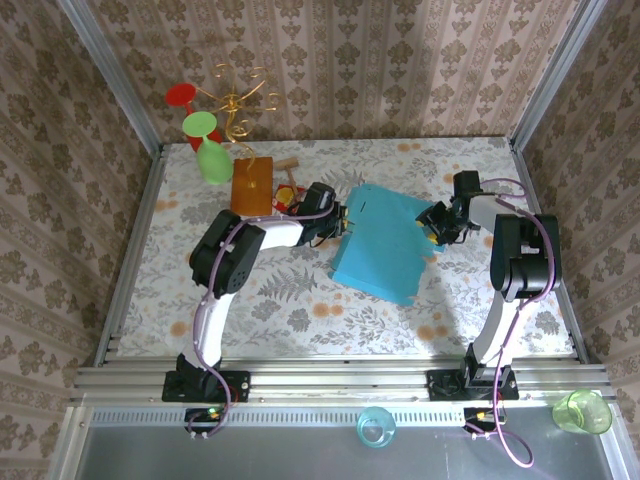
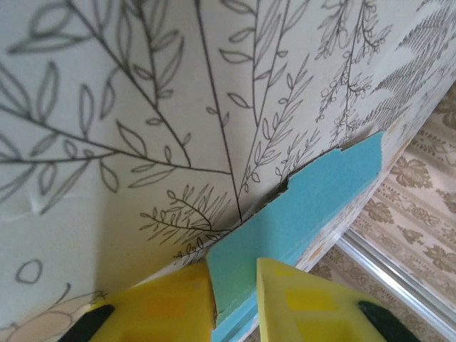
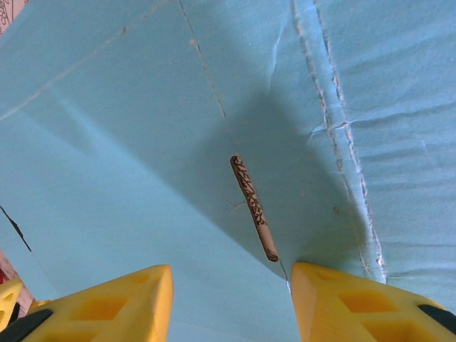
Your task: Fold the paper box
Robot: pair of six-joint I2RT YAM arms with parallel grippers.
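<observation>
The light-blue paper box (image 1: 385, 245) lies as a partly folded sheet in the middle of the flowered table. My left gripper (image 1: 340, 225) is at its left edge. In the left wrist view the yellow fingers (image 2: 178, 299) are nearly together with a raised blue flap (image 2: 313, 192) between them, so the left gripper (image 2: 235, 267) is closing on that edge. My right gripper (image 1: 432, 228) is at the sheet's right edge. In the right wrist view it (image 3: 231, 274) stands part open just over the blue sheet (image 3: 142, 142), beside a narrow slot (image 3: 253, 206) and a crease line.
An orange-brown wooden board (image 1: 251, 186) stands behind the left gripper, with a green cup (image 1: 212, 160), a small wooden mallet (image 1: 288, 165) and a gold wire stand (image 1: 235, 100) near it. Metal frame posts bound the table. A teal cup (image 1: 376, 427) and a green cup (image 1: 582, 411) sit below the front rail.
</observation>
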